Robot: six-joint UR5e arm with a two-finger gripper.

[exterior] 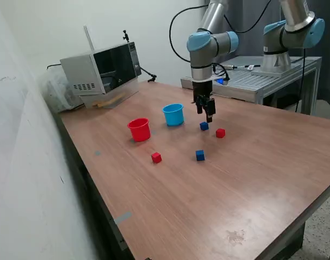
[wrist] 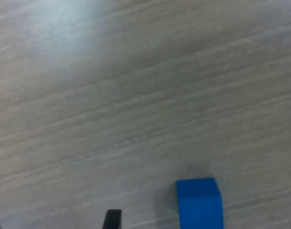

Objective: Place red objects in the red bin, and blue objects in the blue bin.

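Pincer (exterior: 209, 115) spread, nothing held, poised just above small solid dark blue cube (exterior: 204, 126) on wooden desk (exterior: 251, 179); centring before descent is advised.

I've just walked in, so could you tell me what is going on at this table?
A robot arm's gripper hangs just above a blue cube, jaws apart and holding nothing. The other blue cube and both red cubes lie loose on the wooden table. The red cup and blue cup stand upright nearby; no cube shows inside either.
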